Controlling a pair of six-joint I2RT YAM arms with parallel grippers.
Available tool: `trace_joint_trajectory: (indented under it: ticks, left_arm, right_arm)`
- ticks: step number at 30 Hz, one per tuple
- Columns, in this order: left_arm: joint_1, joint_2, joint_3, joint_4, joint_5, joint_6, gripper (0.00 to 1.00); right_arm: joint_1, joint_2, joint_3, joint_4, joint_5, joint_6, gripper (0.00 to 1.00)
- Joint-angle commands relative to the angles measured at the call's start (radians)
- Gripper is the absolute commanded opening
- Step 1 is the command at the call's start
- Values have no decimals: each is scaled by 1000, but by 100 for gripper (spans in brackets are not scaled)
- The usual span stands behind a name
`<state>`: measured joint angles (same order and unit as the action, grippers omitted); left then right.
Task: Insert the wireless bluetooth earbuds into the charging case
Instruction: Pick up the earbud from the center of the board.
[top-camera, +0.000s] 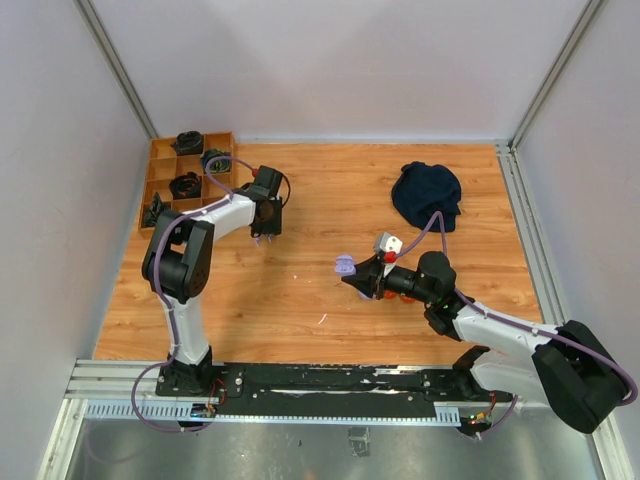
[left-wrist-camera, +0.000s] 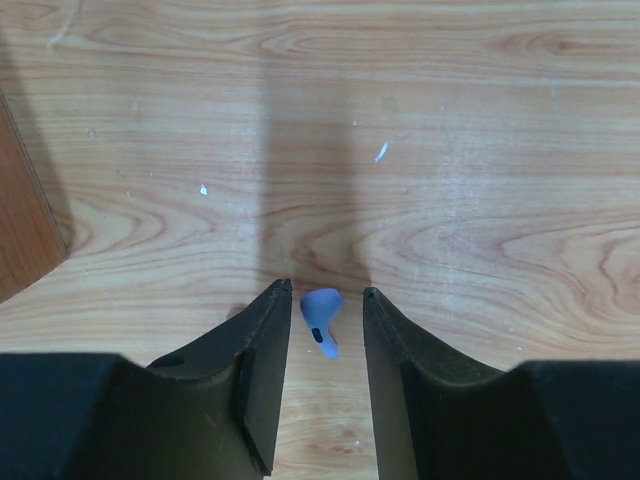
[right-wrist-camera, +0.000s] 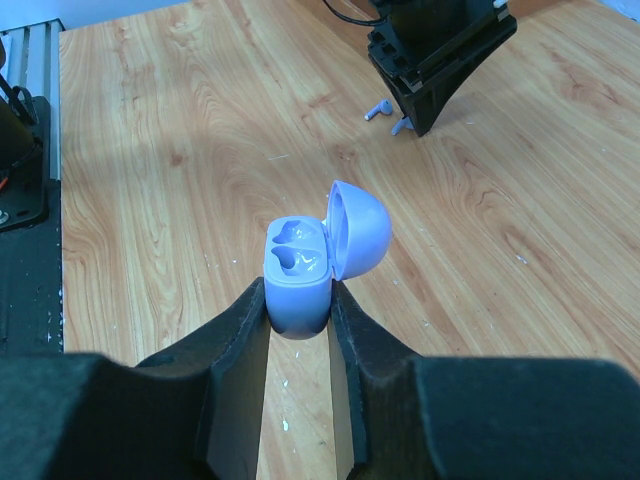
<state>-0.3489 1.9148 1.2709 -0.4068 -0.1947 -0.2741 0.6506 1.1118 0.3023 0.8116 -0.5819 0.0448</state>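
In the left wrist view one pale lilac earbud (left-wrist-camera: 320, 312) lies on the wooden table. My left gripper (left-wrist-camera: 326, 290) stands open around it, with a gap on each side. The right wrist view shows my right gripper (right-wrist-camera: 300, 300) shut on the lilac charging case (right-wrist-camera: 298, 262), held above the table. Its lid (right-wrist-camera: 362, 232) is swung open and both wells are empty. Farther off in that view, a second earbud (right-wrist-camera: 376, 111) lies just beside the left gripper's fingers (right-wrist-camera: 425, 105). From above, the case (top-camera: 345, 266) is mid-table and the left gripper (top-camera: 262, 236) is at the back left.
A wooden compartment tray (top-camera: 160, 172) with black parts stands at the back left corner, close behind the left arm. A dark blue cloth (top-camera: 427, 195) lies at the back right. Grey walls and metal rails border the table.
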Motion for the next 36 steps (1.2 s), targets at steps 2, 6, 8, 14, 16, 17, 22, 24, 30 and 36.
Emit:
trace_joint_trajectory:
  ticks: [2,6,8,14,16,17,22,24,30,36]
  left_arm:
    - [6,38,35,-46,-34,-17,39]
    - [6,51,44,-73,-38,-19,37]
    - [6,52,43,-81,-41,-20,37]
    - [6,53,44,-113,-38,-17,34]
    - [5,55,45,-114,-40,-15,32]
    - [6,57,46,-113,-41,-13,31]
    - [7,74,61,-114,-36,-7,28]
    - [6,73,58,-111,-28,-5,24]
    - [-8,11,-2,-72,-8,-11,23]
    - [-41,-96,-96,-6,-18,-31,22]
  right_arm:
    - [-20,-5,-5,38,0,1,12]
    - [-21,-9,-6,37,2,1,12]
    - [-21,-12,-5,37,1,1,12]
    - [-21,-15,-5,35,0,3,12]
    - [-21,-15,-5,35,-2,4,12]
    - [-20,-15,-5,35,-2,4,12]
    - [-20,-21,-5,32,0,3,12]
    - [-21,-22,-5,30,-1,3,12]
    - [-20,-28,-6,28,-1,8,12]
    - [-20,-30,-4,36,-9,24,11]
